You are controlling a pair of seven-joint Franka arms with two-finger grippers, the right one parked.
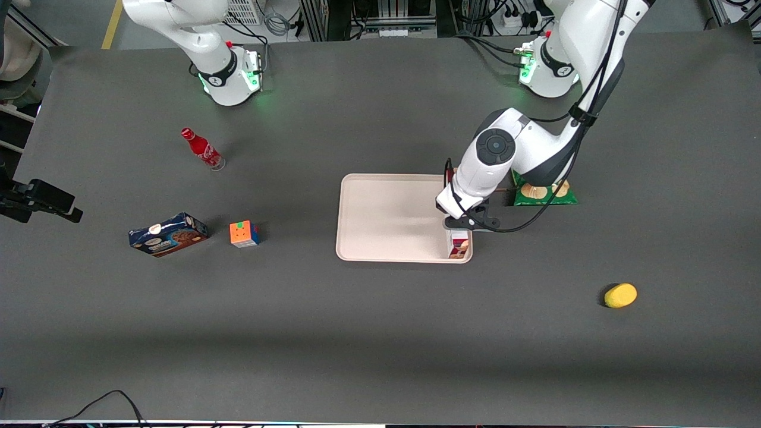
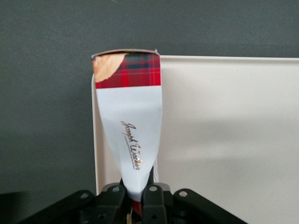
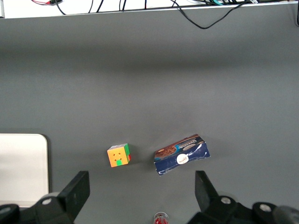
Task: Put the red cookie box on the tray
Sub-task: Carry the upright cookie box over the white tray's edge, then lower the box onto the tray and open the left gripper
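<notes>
The red cookie box (image 1: 458, 245) lies flat in my left gripper (image 1: 462, 228), over the tray (image 1: 386, 217), along its short side at the working arm's end. In the left wrist view the gripper (image 2: 137, 191) is shut on the box (image 2: 131, 121). Its pale face with script lettering faces the camera and its tartan end points toward the front camera. That end sits at the tray's rim, with the cream tray floor (image 2: 224, 130) beside it. Whether the box touches the tray I cannot tell.
A green snack bag (image 1: 544, 193) lies beside the tray under the working arm. A yellow fruit (image 1: 620, 295) sits nearer the front camera. Toward the parked arm's end are a colour cube (image 1: 244, 233), a dark blue cookie box (image 1: 168, 234) and a red bottle (image 1: 202, 148).
</notes>
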